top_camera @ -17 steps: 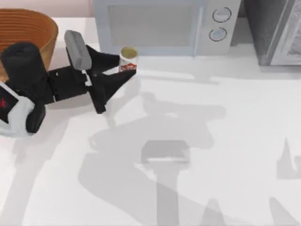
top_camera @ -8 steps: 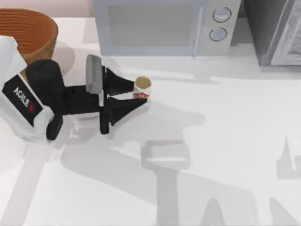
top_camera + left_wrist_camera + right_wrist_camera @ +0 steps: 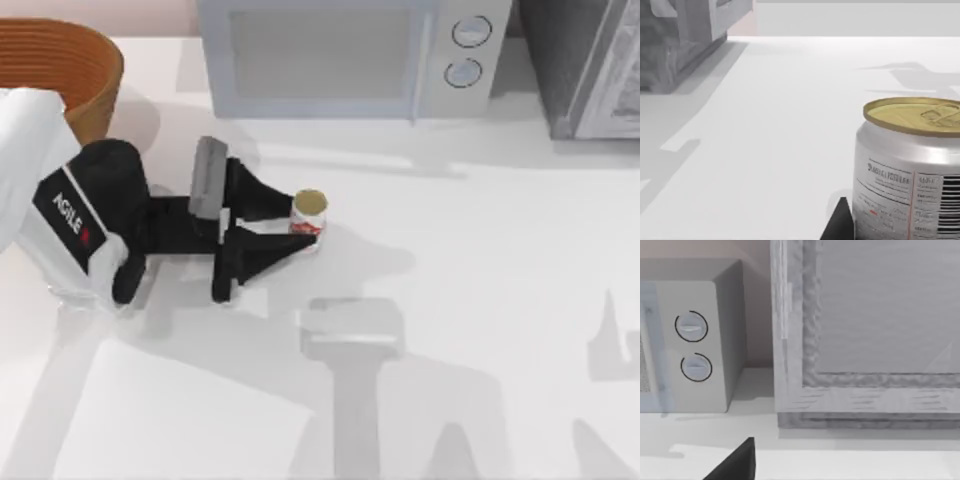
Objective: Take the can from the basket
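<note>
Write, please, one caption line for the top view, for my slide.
Left gripper holds the can upright over the white table, clear of the basket, in front of the microwave.

I see the can (image 3: 309, 213) upright, out just above the white table, its dull gold top up and red-and-white label on silver. The basket (image 3: 62, 68), brown ribbed wicker, sits well apart at the far left corner.

Bright, even light; soft grey shadows fall across the white table (image 3: 500, 250).
</note>
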{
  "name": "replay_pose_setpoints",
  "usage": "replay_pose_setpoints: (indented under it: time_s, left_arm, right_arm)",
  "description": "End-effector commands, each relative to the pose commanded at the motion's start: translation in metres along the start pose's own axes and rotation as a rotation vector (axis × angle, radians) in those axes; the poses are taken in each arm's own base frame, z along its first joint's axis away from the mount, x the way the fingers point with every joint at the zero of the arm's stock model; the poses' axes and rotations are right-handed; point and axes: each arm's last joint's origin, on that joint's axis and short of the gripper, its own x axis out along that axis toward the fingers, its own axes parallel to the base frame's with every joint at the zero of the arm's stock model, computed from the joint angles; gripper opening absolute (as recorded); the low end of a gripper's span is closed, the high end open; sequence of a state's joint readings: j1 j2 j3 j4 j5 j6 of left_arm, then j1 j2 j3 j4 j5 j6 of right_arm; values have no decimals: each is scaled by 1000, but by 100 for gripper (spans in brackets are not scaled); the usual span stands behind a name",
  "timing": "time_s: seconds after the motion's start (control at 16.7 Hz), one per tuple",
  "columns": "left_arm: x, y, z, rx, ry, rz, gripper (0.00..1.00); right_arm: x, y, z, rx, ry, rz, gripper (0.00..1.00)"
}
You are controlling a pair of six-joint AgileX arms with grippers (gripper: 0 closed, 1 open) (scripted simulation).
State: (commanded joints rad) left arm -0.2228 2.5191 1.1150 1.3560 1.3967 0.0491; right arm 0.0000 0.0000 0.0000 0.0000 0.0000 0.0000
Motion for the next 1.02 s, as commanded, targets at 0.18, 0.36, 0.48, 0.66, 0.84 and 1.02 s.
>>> replay_pose_setpoints:
  time_s: [0.18,0.36,0.48,0.66,0.84,1.02]
  left_arm:
    - [0,0,0,0,0,0,0]
    - [0,0,0,0,0,0,8]
    - [0,0,0,0,0,0,23]
    - [0,0,0,0,0,0,45]
    - [0,0,0,0,0,0,68]
    - [0,0,0,0,0,0,90]
  right_arm:
    - [0,0,0,0,0,0,100]
    - [0,0,0,0,0,0,100]
    - [0,0,0,0,0,0,100]
    - [0,0,0,0,0,0,100]
    - [0,0,0,0,0,0,100]
    - [0,0,0,0,0,0,100]
